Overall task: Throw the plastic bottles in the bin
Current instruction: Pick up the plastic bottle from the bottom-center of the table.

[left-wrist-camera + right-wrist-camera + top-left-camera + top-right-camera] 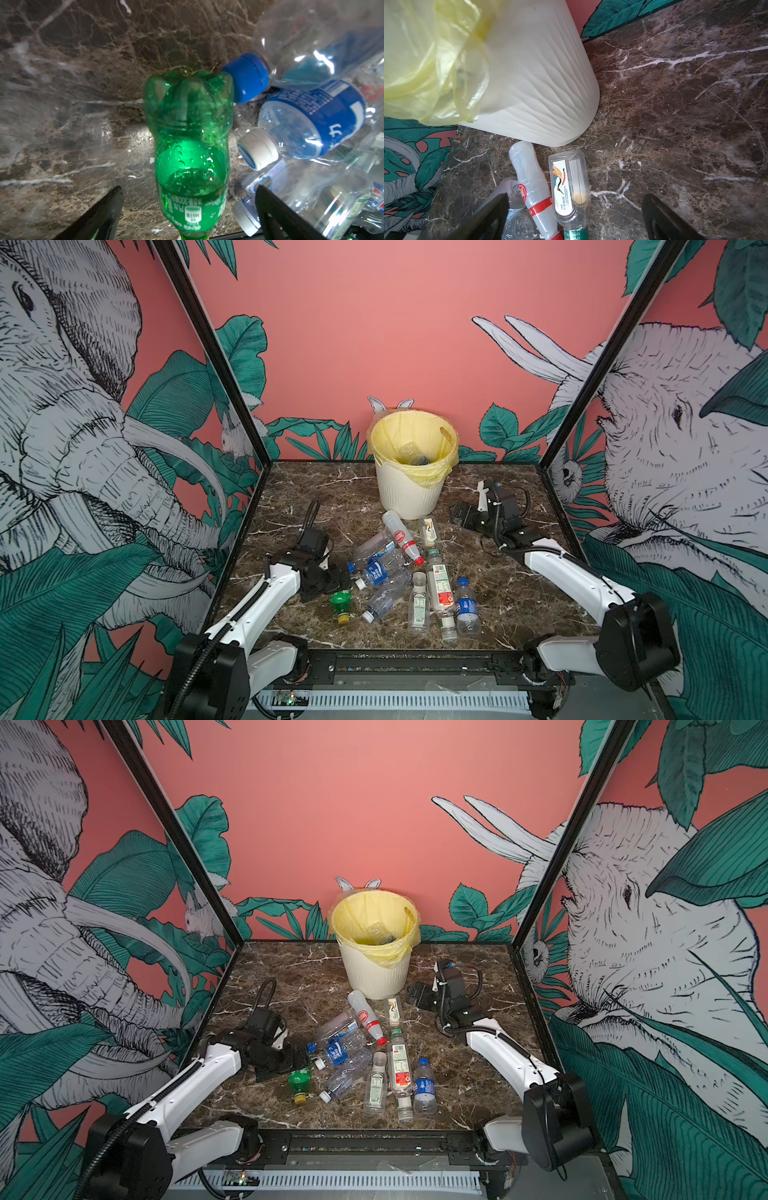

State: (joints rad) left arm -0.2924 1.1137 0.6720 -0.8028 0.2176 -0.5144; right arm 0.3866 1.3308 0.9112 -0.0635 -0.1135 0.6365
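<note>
The left gripper (189, 188), low in its wrist view, has its two black jaws wide apart and nothing pinched. A green bottle (187, 135) lies on its side between them, its base toward the top of the frame. To the right lie clear blue-labelled bottles, one with a blue cap (246, 78), one with a white cap (257, 148). In a top view this gripper (332, 578) sits left of centre, at the left edge of the heap of plastic bottles (378, 572) on the dark marble table (519, 605). The right gripper (459, 514), right of centre and just beside the bin (409, 493), is likewise spread apart and holds nothing. Its wrist view shows a bird-labelled bottle (569, 187) and a red-banded white bottle (533, 187) lying near the bin's ribbed wall. The bin stands upper centre by the back wall, with a clear bottle (411, 452) inside its yellow bag
</note>
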